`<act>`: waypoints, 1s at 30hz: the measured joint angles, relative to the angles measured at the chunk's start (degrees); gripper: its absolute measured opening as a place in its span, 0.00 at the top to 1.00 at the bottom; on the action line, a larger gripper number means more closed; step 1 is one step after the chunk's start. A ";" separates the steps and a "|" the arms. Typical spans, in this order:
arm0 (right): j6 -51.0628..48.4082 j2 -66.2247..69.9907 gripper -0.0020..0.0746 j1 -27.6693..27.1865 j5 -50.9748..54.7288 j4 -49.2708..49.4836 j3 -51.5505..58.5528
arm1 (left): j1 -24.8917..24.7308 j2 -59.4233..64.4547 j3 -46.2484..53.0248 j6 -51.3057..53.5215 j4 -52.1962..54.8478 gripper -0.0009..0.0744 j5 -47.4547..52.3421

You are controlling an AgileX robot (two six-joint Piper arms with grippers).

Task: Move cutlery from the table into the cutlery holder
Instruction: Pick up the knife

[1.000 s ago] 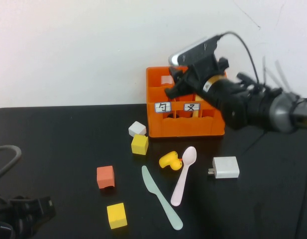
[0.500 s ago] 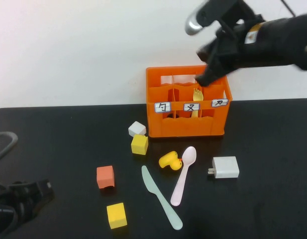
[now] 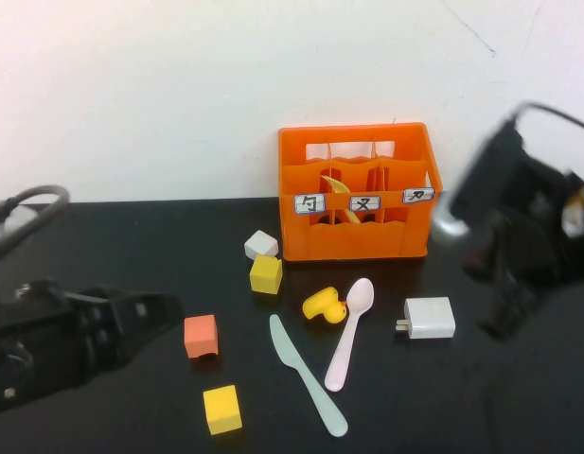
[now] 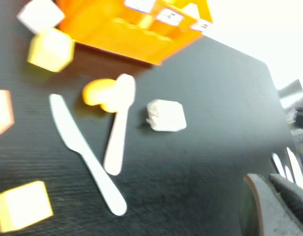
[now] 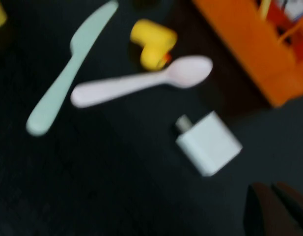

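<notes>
High view: the spoon is seen at lower centre of the table, handle toward the lower edge, left of the closed, empty right gripper, which is farther back than the closed left gripper; the holder stands above.

Matt black tabletop, faintly ribbed in the left wrist view; glossy orange plastic crate with paper-like white labels; smooth plastic on the pale mint-green knife, pale pinkish-white spoon and yellow fork; soft-looking matt finish on the coloured cubes; smooth, glossy yellow duck toy; satin white plastic charger block.
</notes>
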 joint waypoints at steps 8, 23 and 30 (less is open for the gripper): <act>1.81 -12.28 0.97 0.00 -0.85 0.00 15.02 | -11.47 1.53 -3.36 -15.46 14.87 0.99 -1.91; 10.93 -35.89 0.97 0.00 6.22 -1.27 30.47 | -30.23 29.04 -15.58 -61.86 54.96 0.99 -3.59; 16.05 -46.63 0.97 0.00 14.29 -5.45 30.47 | -31.12 44.45 -24.30 -72.01 60.65 0.93 -4.89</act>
